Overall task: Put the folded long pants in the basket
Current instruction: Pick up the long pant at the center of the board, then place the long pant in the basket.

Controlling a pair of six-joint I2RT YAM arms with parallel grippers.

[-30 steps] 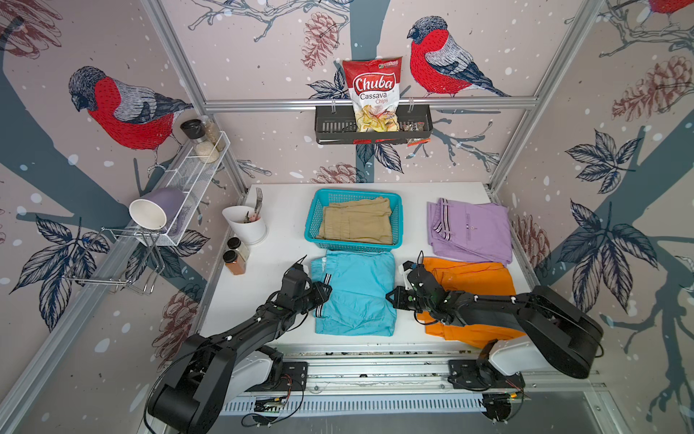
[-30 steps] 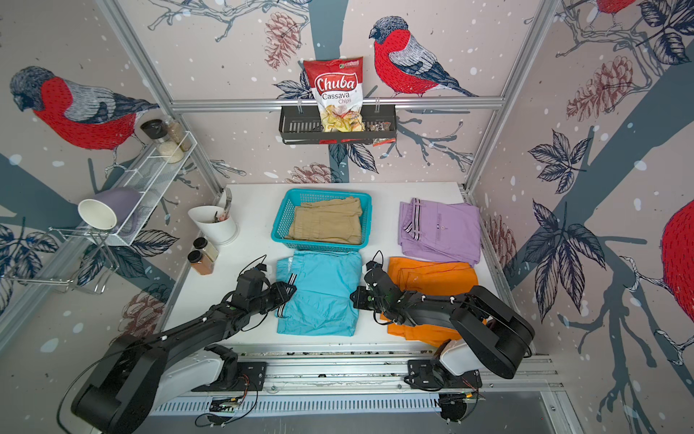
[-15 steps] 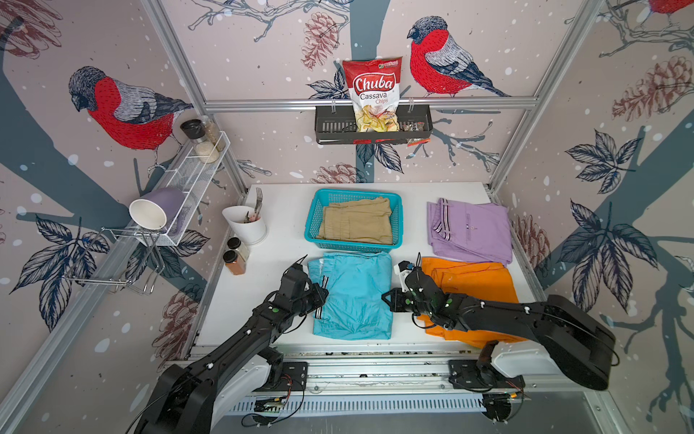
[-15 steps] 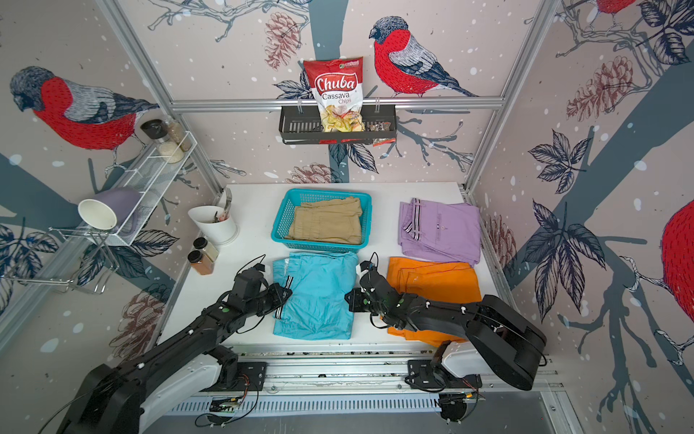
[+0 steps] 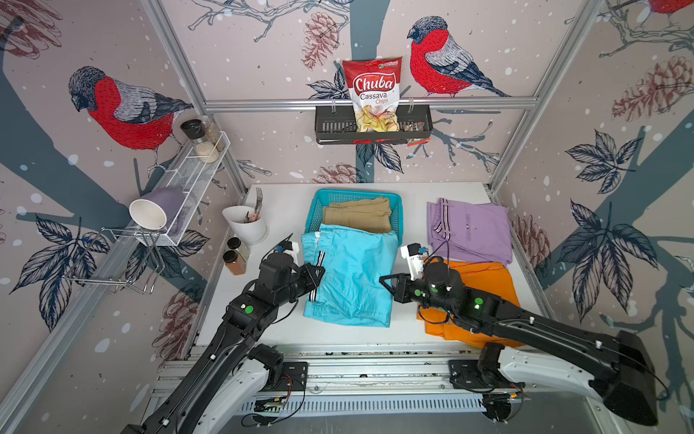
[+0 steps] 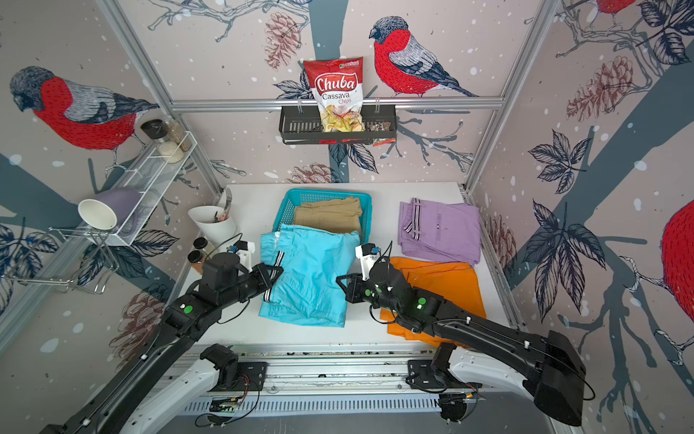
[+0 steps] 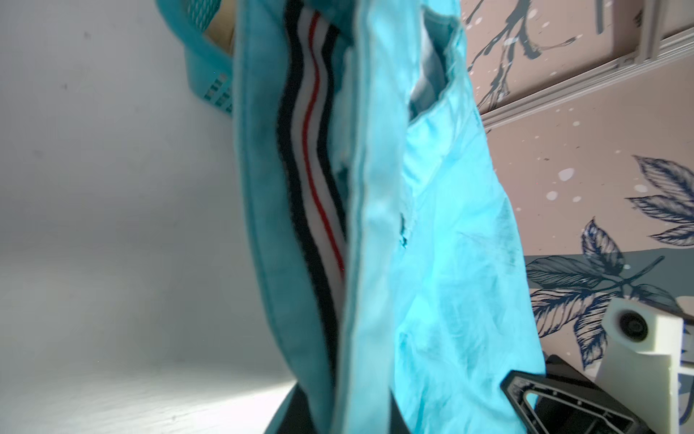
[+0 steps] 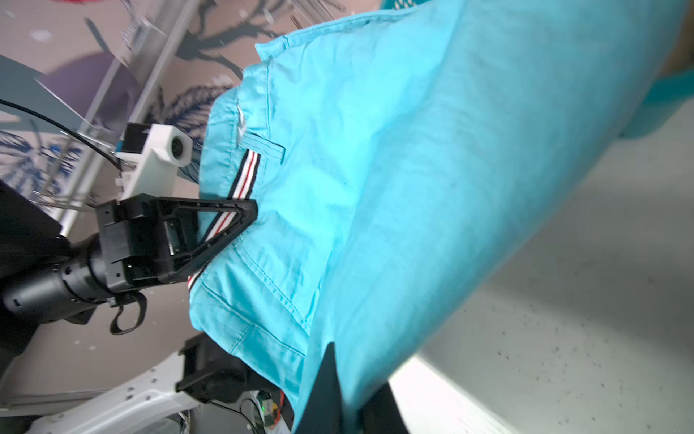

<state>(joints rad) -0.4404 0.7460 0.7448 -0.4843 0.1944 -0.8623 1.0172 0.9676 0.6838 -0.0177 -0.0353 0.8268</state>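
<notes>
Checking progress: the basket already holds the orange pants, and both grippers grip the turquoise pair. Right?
No: both top views show khaki pants in the basket; the orange pants lie outside it. The left gripper and right gripper do grip the turquoise pair.

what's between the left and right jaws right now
The turquoise pants span the whole gap, both side edges clamped; this shows in both top views.

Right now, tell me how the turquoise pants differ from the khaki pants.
The turquoise pants are gripped at both sides by the left gripper and right gripper; the khaki pants lie untouched. The khaki pants sit inside the basket; the turquoise pants only overlap its near rim. Both are folded bundles.
</notes>
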